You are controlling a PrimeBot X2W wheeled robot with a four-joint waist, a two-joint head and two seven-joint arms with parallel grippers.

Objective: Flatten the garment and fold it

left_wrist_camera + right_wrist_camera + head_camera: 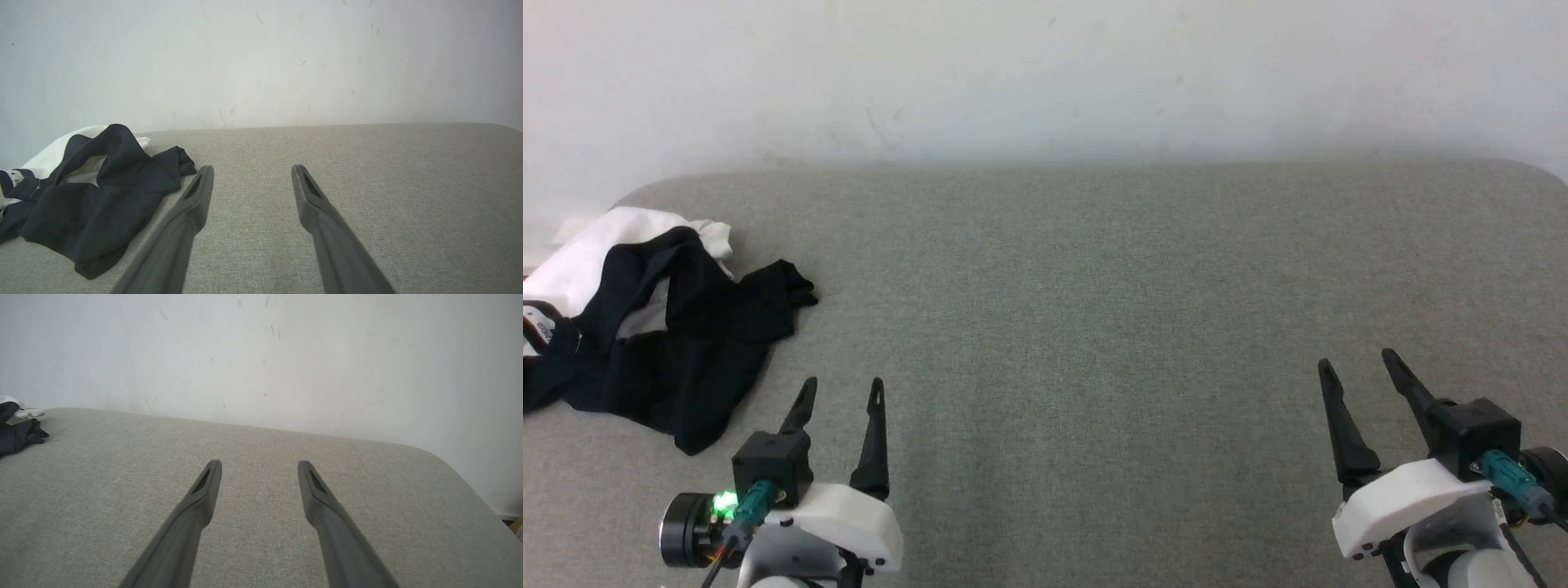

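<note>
Grey table (1094,286) under a white wall (1045,82): we log the garment (662,327) crumpled at its far-left corner, left gripper (841,382) near it, right gripper (1356,361) well apart, both fingers (874,433) pairs spread wide and empty, likely readied for a first grasp.

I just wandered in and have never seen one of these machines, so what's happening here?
A two-armed robot is meant to flatten and fold the black-and-white T-shirt, which lies crumpled at the left end of a grey fabric-covered surface. The left gripper and the right gripper are both open and empty, and neither touches the shirt; the left one is nearer to it. No flattening or folding is done yet.
</note>
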